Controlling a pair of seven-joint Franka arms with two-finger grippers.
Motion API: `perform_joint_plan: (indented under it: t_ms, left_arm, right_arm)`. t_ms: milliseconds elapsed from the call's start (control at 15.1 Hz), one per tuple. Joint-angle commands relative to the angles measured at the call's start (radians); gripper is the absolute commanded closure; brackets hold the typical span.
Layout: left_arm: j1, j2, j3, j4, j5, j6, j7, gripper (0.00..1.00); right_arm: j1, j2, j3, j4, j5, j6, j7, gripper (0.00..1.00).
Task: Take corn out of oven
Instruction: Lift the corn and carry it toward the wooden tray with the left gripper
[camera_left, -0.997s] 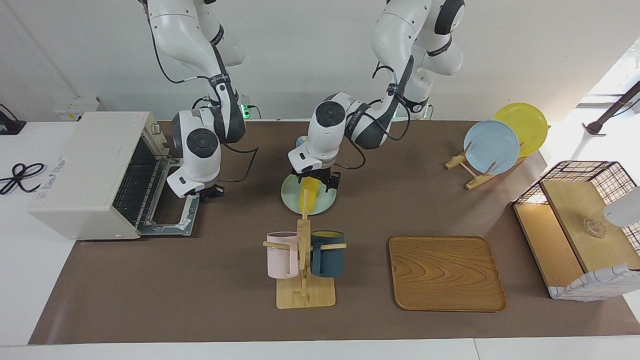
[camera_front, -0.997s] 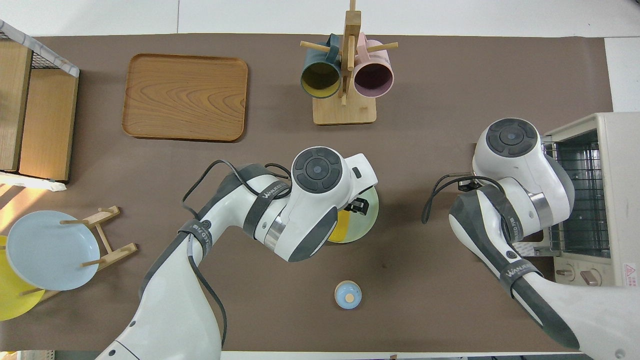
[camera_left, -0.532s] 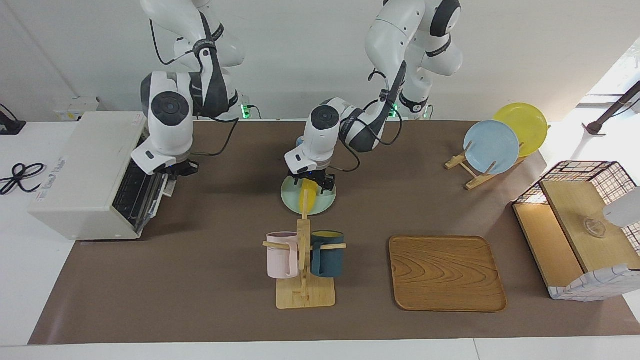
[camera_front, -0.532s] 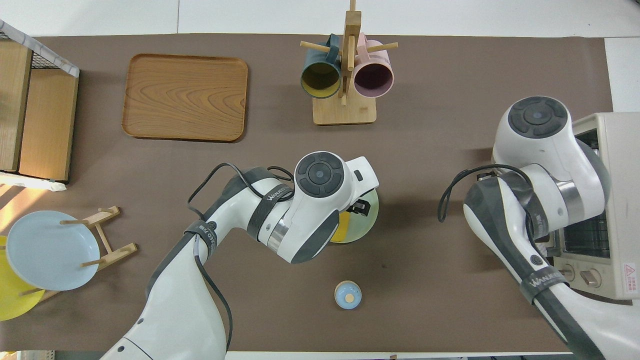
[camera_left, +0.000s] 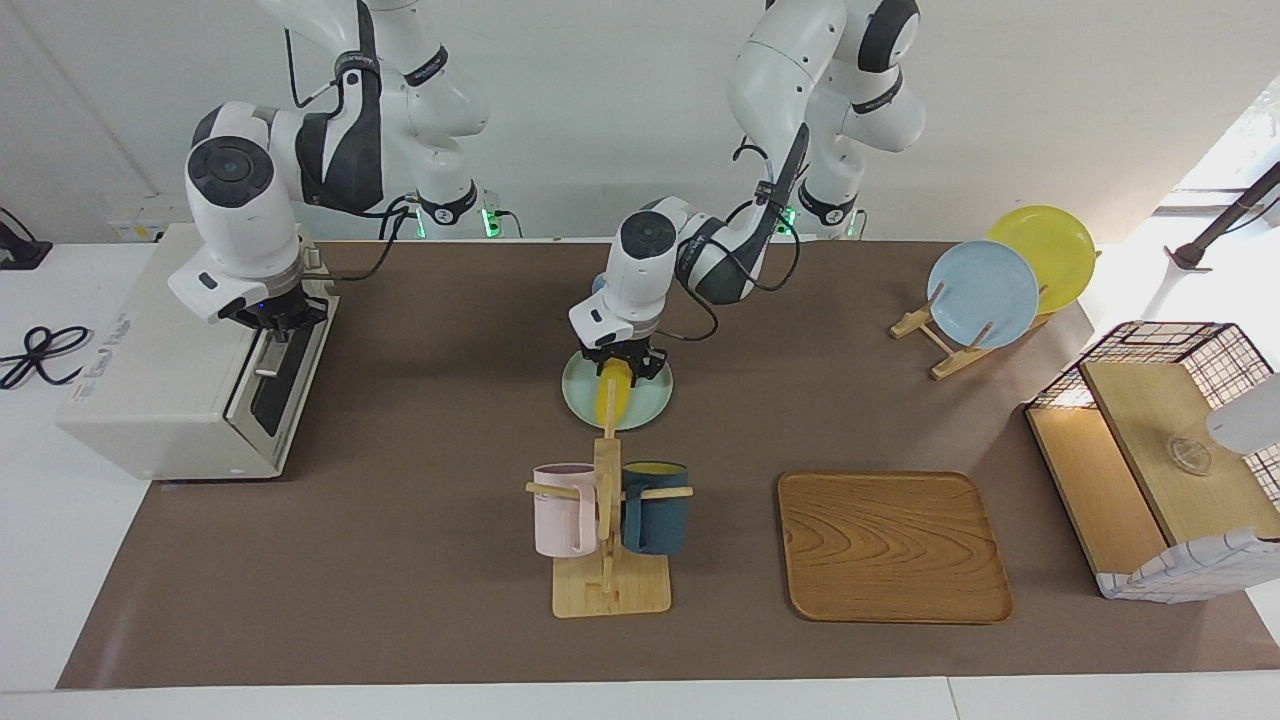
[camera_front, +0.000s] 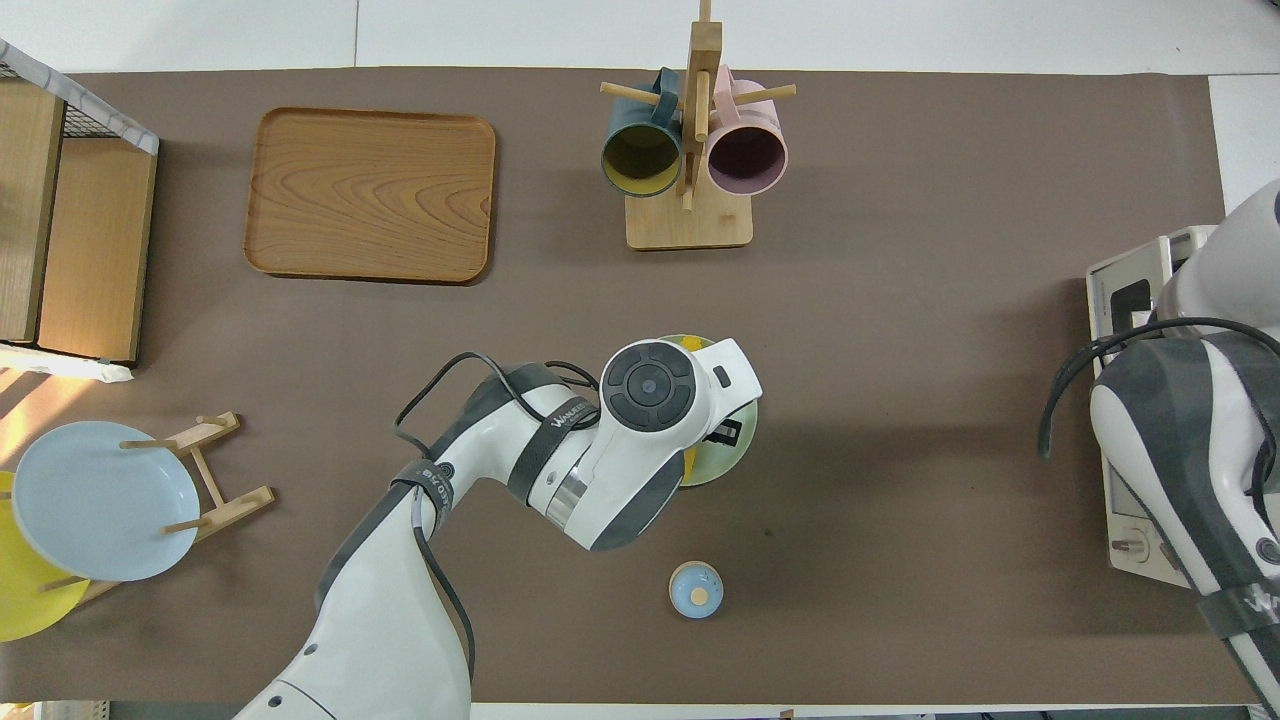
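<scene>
**A:** Start at the oven (camera_left: 150, 370). Which step is this?

**B:** Partway through, I'd say. The corn (camera_left: 623, 390) is out already. It lies on the pale green plate (camera_left: 652, 408) at mid-desk, well apart from the oven. Its thin end points away from the robots, toward the mug rack (camera_left: 607, 520).

**A:** And the oven itself?

**B:** Its door (camera_left: 275, 390) stands up against the box and looks closed. The right tool (camera_left: 272, 318) sits at the door's top edge, where the handle is. That arm comes down from its base with its wrist bent over the oven's front corner, tool pointing down. I can't tell whether its fingers are spread or pressed on the handle.

**A:** So that arm needs what next?

**B:** Probably only to let go, if it has hold of anything, and lift clear without tugging the door open.

**A:** Now the middle of the desk.

**B:** The left arm reaches in low, elbow folded, wrist tipped steeply down. The left tool (camera_left: 622, 362) is right at the thick end of the corn, the end nearer the robots, with a finger on each side. I can't tell whether they pinch the cob or stand slack around it.

**A:** What does its next move call for?

**B:** Close on the cob, if it hasn't already. Then lift it off the plate and carry it away.
</scene>
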Motion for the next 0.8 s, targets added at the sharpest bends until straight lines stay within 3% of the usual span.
perform_joint_plan:
  t_ms: [0, 199, 399, 465, 532, 598, 664, 731]
  left_arm:
    - [0.001, -0.019, 0.012, 0.006, -0.017, -0.026, -0.014, 1.0]
    - [0.048, -0.062, 0.017, 0.042, -0.044, -0.123, -0.008, 1.0]
    - [0.139, -0.152, 0.017, 0.049, -0.046, -0.212, -0.007, 1.0]
    - [0.174, -0.162, 0.02, 0.073, -0.046, -0.248, -0.007, 1.0]
    - [0.218, -0.156, 0.02, 0.119, -0.044, -0.293, -0.007, 1.0]
    - [0.255, -0.146, 0.023, 0.153, -0.04, -0.314, -0.004, 1.0]
    - [0.303, -0.136, 0.023, 0.165, -0.033, -0.313, 0.002, 1.0]
    - [0.358, -0.13, 0.023, 0.168, -0.03, -0.309, 0.018, 1.0]
  right_arm:
    - [-0.01, -0.017, 0.004, 0.03, 0.075, -0.076, -0.027, 1.0]
    - [0.002, -0.023, 0.01, 0.152, 0.141, -0.208, -0.041, 0.98]
    - [0.003, -0.023, 0.013, 0.211, 0.219, -0.242, -0.049, 0.79]
    - [0.005, -0.021, 0.015, 0.216, 0.258, -0.236, -0.047, 0.67]
    - [0.02, -0.018, 0.026, 0.226, 0.288, -0.233, -0.043, 0.48]
    - [0.037, -0.014, 0.029, 0.24, 0.298, -0.233, -0.041, 0.06]
    - [0.052, -0.011, 0.029, 0.251, 0.299, -0.233, -0.038, 0.0]
    - [0.068, -0.007, 0.029, 0.256, 0.312, -0.233, -0.037, 0.0]
